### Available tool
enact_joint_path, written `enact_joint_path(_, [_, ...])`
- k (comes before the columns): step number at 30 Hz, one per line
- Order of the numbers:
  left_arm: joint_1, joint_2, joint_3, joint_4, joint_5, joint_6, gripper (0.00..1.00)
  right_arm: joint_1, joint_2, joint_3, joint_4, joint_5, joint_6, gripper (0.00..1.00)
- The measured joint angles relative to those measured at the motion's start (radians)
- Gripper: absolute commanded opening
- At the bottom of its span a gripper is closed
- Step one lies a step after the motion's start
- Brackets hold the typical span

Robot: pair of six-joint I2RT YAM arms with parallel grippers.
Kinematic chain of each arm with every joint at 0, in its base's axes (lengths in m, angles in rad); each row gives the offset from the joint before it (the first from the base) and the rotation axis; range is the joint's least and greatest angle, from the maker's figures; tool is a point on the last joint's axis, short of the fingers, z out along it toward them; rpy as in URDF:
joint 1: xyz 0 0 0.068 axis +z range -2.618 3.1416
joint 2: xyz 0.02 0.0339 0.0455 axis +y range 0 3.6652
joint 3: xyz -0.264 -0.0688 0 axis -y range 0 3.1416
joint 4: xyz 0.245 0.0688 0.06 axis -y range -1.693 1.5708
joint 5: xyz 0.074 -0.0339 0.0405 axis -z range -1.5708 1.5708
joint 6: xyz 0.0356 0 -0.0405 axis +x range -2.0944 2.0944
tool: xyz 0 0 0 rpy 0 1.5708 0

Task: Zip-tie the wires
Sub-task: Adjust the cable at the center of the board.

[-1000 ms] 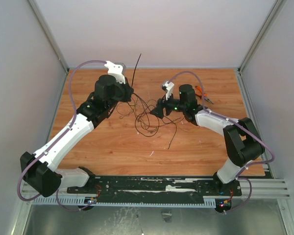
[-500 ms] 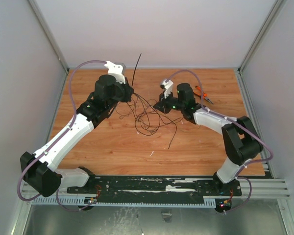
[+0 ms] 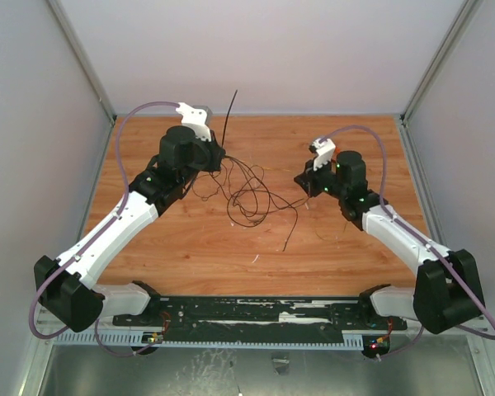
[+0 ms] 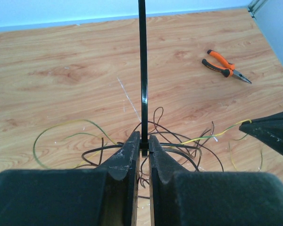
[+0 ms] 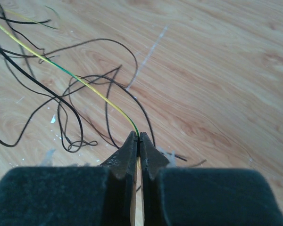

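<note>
The table (image 3: 190,247) carries the wires (image 3: 249,196), a loose tangle lying between the two arms toward its far middle. They look light, limp and springy, so loops will likely slide apart unless gathered where the strands cross most thickly. The left pincer (image 4: 143,139) is clamped on an upright black zip tie (image 4: 142,56) over the tangle. The right pincer (image 5: 138,140) pinches one yellow-green strand (image 5: 85,82), seemingly near its end, which is hidden.

Both arms are white shells with chunky black joints, left arm (image 3: 107,235) and right arm (image 3: 396,233) alike. A lilac cable (image 3: 148,104) loops off each one. The left gripper (image 4: 141,141) and right gripper (image 5: 138,141) have matte black tapered fingers, with scuffed pale inner faces.
</note>
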Motion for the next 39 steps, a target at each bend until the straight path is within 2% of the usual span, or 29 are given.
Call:
enact_joint_path(11, [0.002, 0.000, 0.000, 0.000, -0.001, 0.000, 0.00, -0.098, -0.069, -0.036, -0.083, 0.060, 0.015, 0.00])
enact_joint_path(32, [0.015, 0.000, 0.000, -0.001, -0.005, 0.001, 0.00, -0.171, -0.076, -0.036, -0.144, 0.123, 0.051, 0.00])
enact_joint_path(33, [0.015, 0.000, 0.000, -0.001, -0.005, 0.001, 0.00, -0.172, -0.076, -0.036, -0.144, 0.121, 0.051, 0.01])
enact_joint_path(37, [0.016, 0.000, 0.000, -0.001, -0.005, 0.001, 0.00, -0.174, -0.077, -0.036, -0.142, 0.042, 0.050, 0.26])
enact_joint_path(39, [0.017, 0.000, 0.000, -0.001, -0.005, 0.001, 0.00, -0.174, -0.077, -0.036, -0.133, -0.031, 0.051, 0.34])
